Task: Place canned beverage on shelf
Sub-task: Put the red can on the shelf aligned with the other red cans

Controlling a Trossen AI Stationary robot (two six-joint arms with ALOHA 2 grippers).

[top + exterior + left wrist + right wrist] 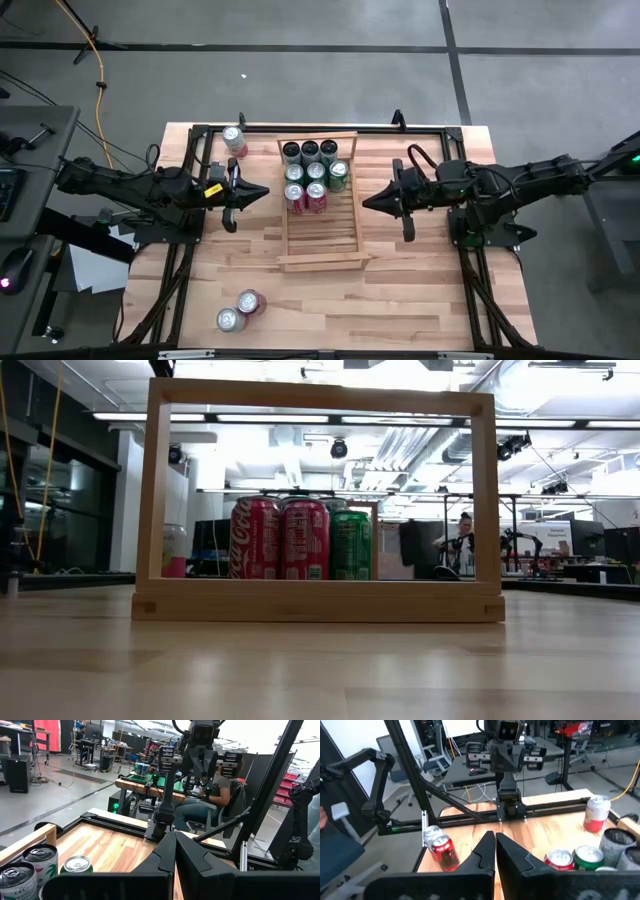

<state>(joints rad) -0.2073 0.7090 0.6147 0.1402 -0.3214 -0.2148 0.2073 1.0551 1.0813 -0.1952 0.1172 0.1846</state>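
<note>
Between both clenched, empty jaws, the light-wood slatted shelf carries eight cans at its far end.

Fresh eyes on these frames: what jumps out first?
The shelf at mid-table, its far end packed with cans, near half bare. Flanking it, the left claw and right claw point at each other, both shut and holding nothing. Loose cans: one at the far left, two by the near edge.
</note>
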